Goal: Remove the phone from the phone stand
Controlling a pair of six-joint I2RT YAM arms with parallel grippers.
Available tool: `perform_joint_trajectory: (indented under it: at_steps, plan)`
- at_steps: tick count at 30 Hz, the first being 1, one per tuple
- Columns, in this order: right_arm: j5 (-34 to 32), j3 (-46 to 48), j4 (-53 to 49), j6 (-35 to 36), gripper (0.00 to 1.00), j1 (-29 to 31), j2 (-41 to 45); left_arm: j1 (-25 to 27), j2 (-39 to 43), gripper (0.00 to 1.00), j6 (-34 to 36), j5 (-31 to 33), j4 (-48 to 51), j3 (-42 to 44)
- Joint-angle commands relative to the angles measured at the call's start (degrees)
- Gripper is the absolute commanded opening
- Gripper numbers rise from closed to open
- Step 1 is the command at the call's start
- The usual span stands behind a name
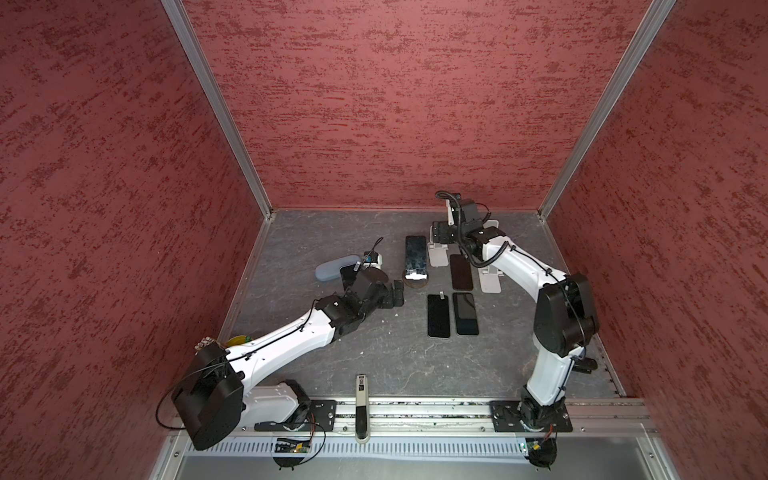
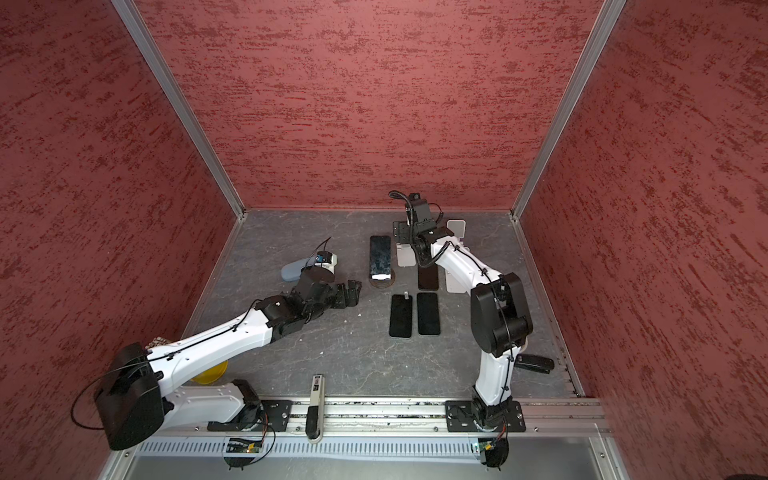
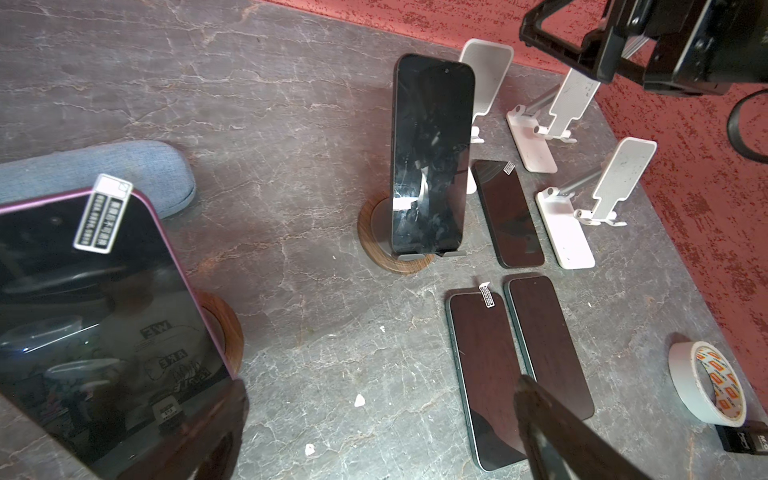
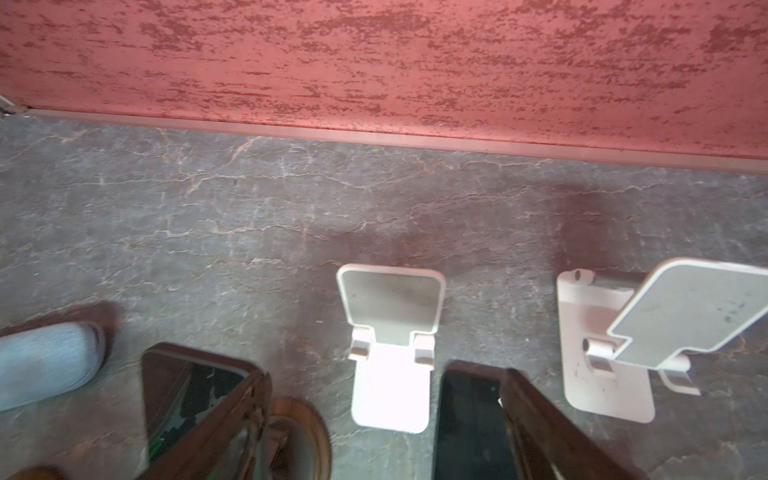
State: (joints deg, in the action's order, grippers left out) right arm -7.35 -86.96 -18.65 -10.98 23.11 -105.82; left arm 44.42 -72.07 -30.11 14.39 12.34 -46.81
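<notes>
Now the phone (image 1: 416, 257) is leaning back on its wooden stand (image 1: 414, 284) mid-table, long axis running near to far. The left gripper (image 1: 397, 296), wide open, is hovering just near-left of its bottom edge. The right gripper (image 1: 438, 232), jaws also apart, is hanging just far-right of its top, seemingly no farther off. Three flat phones (image 1: 439, 316) are lying right of it on the grey table (image 1: 374, 353); bare table is showing on its left, before a pink phone (image 3: 104, 324).

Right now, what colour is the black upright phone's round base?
The base is wood-grain brown; left wrist view.
</notes>
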Motion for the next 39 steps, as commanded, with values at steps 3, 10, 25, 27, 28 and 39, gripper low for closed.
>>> perform_joint_trajectory:
  at_steps: [3, 10, 25, 27, 28, 39]
  plan:
    - [-1.3, 0.8, 0.5, -1.3, 0.9, 1.8, 3.6, 0.5, 2.1, 0.99, -0.3, -0.2, -1.5, 2.0]
    - [-1.1, 0.8, 0.5, -1.4, 0.9, 4.3, 4.4, 1.0, 6.7, 1.0, -0.6, 0.0, -2.2, 4.5]
    - [-1.9, -0.8, -1.7, -1.3, 0.91, 8.1, 0.3, 3.9, 16.2, 1.0, 1.5, 0.2, -2.9, 9.0]
    - [-2.5, -1.5, -3.0, -1.8, 0.92, 8.6, -1.0, 4.1, 17.3, 1.0, 1.4, 0.4, -3.3, 9.7]
    - [-2.6, -1.9, -3.7, -2.0, 0.93, 8.8, -1.6, 4.1, 17.6, 1.0, 1.2, 0.5, -3.4, 10.0]
    - [-2.1, -2.4, -4.4, -5.6, 0.99, 11.2, -7.0, 4.1, 19.4, 1.0, 1.4, 1.3, -2.8, 10.9]
